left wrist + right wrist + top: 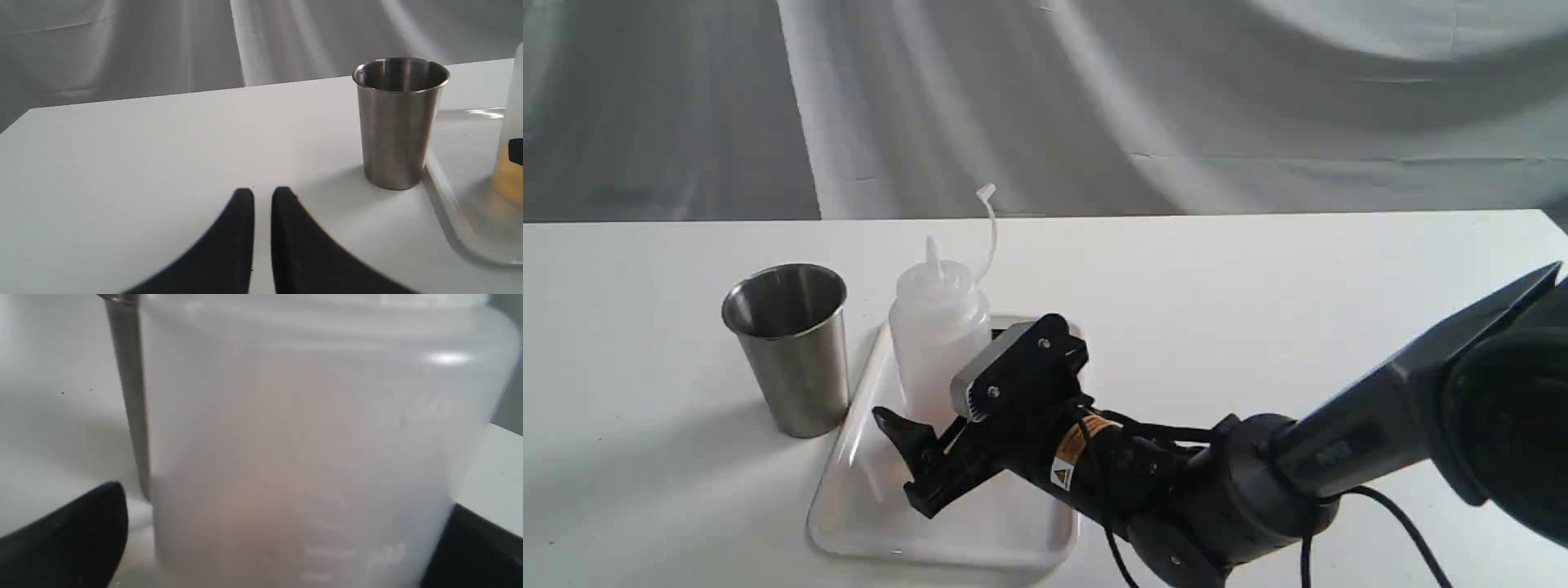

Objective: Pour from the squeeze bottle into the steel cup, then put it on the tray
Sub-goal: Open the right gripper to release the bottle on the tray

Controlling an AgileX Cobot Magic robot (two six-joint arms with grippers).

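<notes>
The squeeze bottle stands upright on the far left part of the white tray, cap strap sticking up, with amber liquid low inside. My right gripper is open with a finger on each side of the bottle's lower body. In the right wrist view the bottle fills the frame, and one finger stands a little off its wall. The steel cup stands upright on the table just left of the tray. My left gripper is shut and empty, well above the table, short of the cup.
A white table with a grey cloth backdrop behind its far edge. The right arm reaches in from the right over the tray's near right part. The tray's rim lies right beside the cup's base.
</notes>
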